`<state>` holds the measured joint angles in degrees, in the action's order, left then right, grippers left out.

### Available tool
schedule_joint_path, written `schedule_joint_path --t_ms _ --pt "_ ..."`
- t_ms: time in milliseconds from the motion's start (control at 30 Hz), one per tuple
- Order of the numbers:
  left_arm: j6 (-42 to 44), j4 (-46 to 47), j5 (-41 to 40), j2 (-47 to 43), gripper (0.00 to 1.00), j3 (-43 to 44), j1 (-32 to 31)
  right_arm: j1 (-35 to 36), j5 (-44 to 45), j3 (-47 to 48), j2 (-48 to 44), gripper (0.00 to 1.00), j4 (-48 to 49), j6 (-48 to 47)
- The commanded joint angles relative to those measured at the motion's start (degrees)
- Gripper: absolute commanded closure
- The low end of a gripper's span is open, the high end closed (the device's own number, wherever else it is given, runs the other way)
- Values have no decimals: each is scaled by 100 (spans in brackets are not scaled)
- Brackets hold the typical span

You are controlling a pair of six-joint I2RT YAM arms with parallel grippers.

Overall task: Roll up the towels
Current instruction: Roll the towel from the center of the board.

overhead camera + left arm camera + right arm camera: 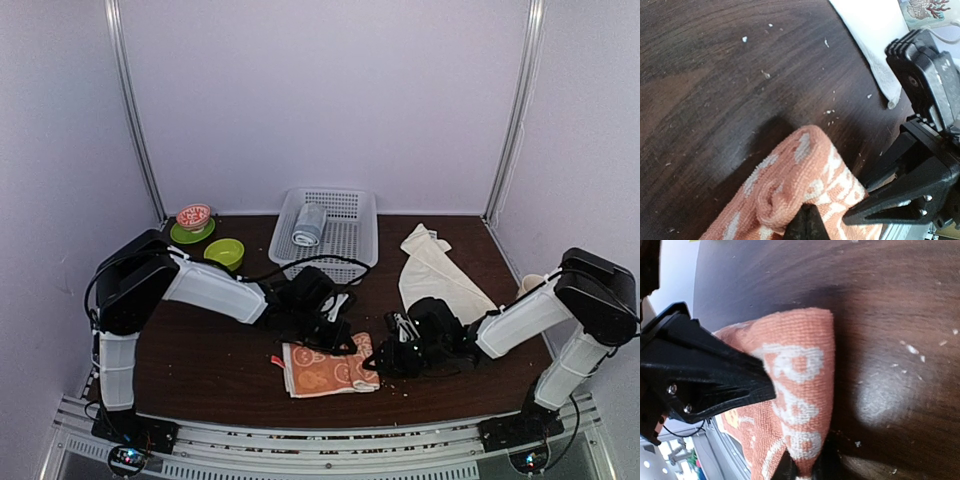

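Note:
The salmon-orange towel (325, 368) with white prints lies near the table's front, folded. Its far right corner is pulled up into a curled fold (805, 175). My left gripper (345, 340) is at that far edge, and its fingertips (809, 225) are shut with the bunched cloth pinched at them. My right gripper (378, 362) is at the towel's right edge. A corner of the cloth (800, 370) runs down between its closed fingers (807, 472). The cream-white towel (435, 272) lies loose and crumpled at the back right, apart from both grippers.
A white mesh basket (345, 262) at the back centre holds a grey-blue rolled towel (309, 225). A green bowl (224, 252) and a red bowl (193, 217) on a green plate stand back left. A printed cup (925, 10) is near the right arm. Crumbs dot the dark table (210, 350).

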<state>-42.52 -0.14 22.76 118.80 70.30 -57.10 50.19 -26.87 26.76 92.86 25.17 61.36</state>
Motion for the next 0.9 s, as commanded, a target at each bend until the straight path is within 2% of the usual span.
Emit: schedule_joint_path --t_ms 0,67,133,267,367,567,867 --pt "143 -459 -228 -120 100 -148 -47 10 106 67 42 94 -845 -267" --pt "173 -528 -288 -250 100 -163 -45 8 299 219 -126 100 -1442 -527" --pt "211 -621 -367 -406 100 -186 -47 10 588 429 -343 100 -2157 -866" --pt "253 -763 -527 -804 93 -325 -51 9 1371 1044 -710 100 -3790 -1677" --pt "267 -809 -649 -1088 92 -482 -47 23 2027 1410 -811 100 -4664 -2009" --pt "408 -937 -980 -1165 92 -549 -30 269 2965 2114 -512 100 -5676 -2240" --pt "430 -668 -766 -815 94 -351 -29 927 3995 3339 370 100 -6702 -2260"
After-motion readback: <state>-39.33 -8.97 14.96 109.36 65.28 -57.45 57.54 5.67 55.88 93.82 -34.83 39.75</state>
